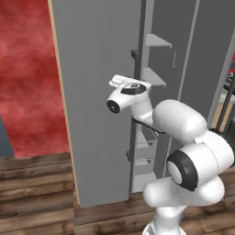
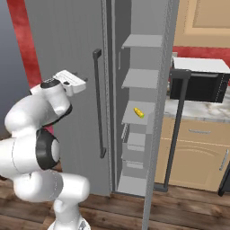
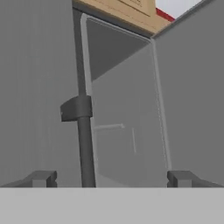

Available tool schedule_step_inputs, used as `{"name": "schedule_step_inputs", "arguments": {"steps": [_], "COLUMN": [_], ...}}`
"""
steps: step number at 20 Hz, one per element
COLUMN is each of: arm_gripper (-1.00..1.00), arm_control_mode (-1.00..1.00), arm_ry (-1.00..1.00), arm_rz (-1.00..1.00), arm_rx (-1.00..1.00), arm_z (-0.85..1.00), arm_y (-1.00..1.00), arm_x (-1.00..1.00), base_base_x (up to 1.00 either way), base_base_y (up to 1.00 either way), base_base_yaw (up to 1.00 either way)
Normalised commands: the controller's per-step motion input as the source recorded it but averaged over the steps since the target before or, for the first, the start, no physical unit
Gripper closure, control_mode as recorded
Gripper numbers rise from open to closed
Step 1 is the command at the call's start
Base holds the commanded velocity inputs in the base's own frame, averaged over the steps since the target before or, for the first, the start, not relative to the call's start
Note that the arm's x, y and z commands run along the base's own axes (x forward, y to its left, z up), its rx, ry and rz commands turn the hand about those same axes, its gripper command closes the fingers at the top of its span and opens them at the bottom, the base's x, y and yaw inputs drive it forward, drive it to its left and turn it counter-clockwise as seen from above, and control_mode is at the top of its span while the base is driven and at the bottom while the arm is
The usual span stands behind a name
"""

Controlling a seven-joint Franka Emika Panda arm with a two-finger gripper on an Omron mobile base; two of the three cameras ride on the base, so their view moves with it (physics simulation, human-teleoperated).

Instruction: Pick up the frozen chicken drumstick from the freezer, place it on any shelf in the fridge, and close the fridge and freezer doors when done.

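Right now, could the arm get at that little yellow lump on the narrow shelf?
Probably yes. The freezer door stands open and nothing sits before the yellow lump. The open end effector hovers by the closed door's handle, so it would need to swing across.

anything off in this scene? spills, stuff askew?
Nothing spilled or damaged. One compartment stands open, its door swung wide; a small yellow lump lies on a middle shelf. The gripper is open and empty by the closed door's handle.
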Motion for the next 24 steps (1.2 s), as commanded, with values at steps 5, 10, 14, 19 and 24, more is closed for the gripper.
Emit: {"name": "schedule_step_inputs", "arguments": {"steps": [5,10,14,19,24], "arm_gripper": [-1.0,-1.0,-1.0,-1.0,-1.0], "arm_control_mode": [-1.0,-1.0,-1.0,-1.0,-1.0], "arm_ry": [0.08,0.17,0.18,0.09,0.0], "arm_rz": [0.03,0.06,0.08,0.11,0.01], "arm_rx": [0.0,0.01,0.03,0.05,0.02], "arm_z": [0.49,0.64,0.55,0.13,0.0], "arm_y": [0.0,0.0,-0.01,-0.2,-0.35], "arm_x": [-1.0,-1.0,-1.0,-1.0,-1.0], "base_base_x": [0.0,0.0,0.0,0.0,0.0], "base_base_y": [0.0,0.0,0.0,0.0,0.0], "base_base_yaw": [0.0,0.0,0.0,0.0,0.0]}}
